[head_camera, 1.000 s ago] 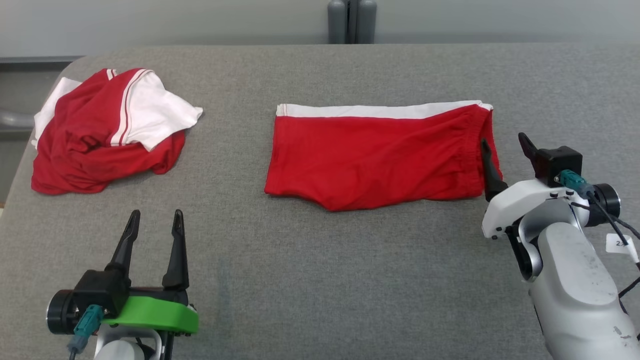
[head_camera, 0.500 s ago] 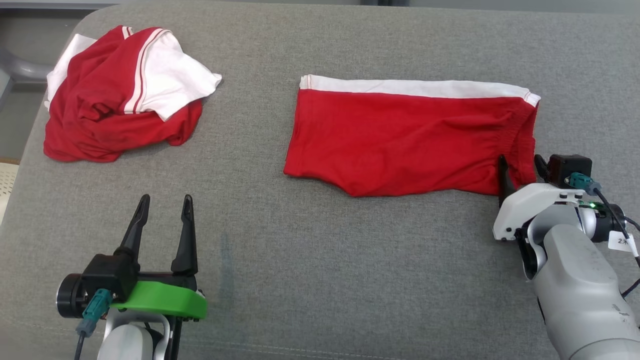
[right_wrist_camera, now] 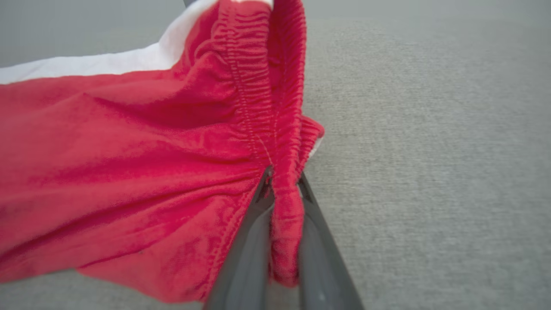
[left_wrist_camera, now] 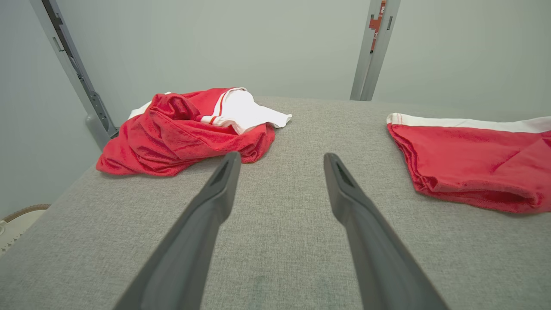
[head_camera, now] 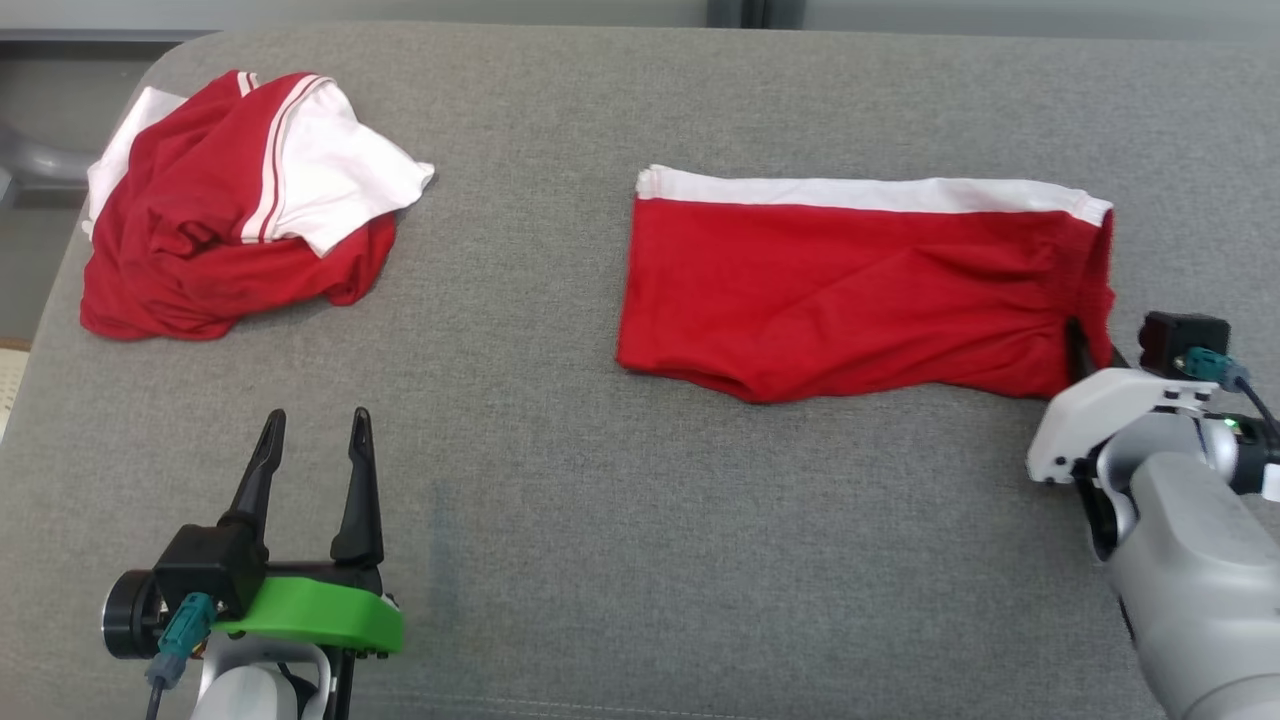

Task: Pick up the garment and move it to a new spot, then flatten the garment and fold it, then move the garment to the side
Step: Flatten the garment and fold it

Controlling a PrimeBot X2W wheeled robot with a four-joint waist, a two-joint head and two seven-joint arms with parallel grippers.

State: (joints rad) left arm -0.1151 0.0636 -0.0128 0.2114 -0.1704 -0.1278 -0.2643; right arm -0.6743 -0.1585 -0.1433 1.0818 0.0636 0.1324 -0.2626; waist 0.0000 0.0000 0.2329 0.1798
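The garment [head_camera: 850,290], red shorts with a white band along the far edge, lies folded flat at the right of the grey table [head_camera: 700,560]. My right gripper [head_camera: 1090,345] is shut on its gathered waistband at the right end. In the right wrist view the two fingers pinch the elastic hem of the garment [right_wrist_camera: 129,172], at the right gripper [right_wrist_camera: 284,181]. My left gripper [head_camera: 313,420] stands open over bare table at the lower left, holding nothing. From the left wrist, the left gripper [left_wrist_camera: 282,157] points between the garment [left_wrist_camera: 469,163] and a crumpled pile.
A crumpled red and white garment pile [head_camera: 230,230] sits at the table's far left corner, also ahead left as the pile [left_wrist_camera: 193,129] in the left wrist view. Bare grey table lies between the two arms. Grey wall and metal posts [left_wrist_camera: 374,47] stand behind.
The head camera tilted down. My right gripper closed on the waistband, and the shorts have shifted to the right, away from the crumpled pile. The left arm stayed put.
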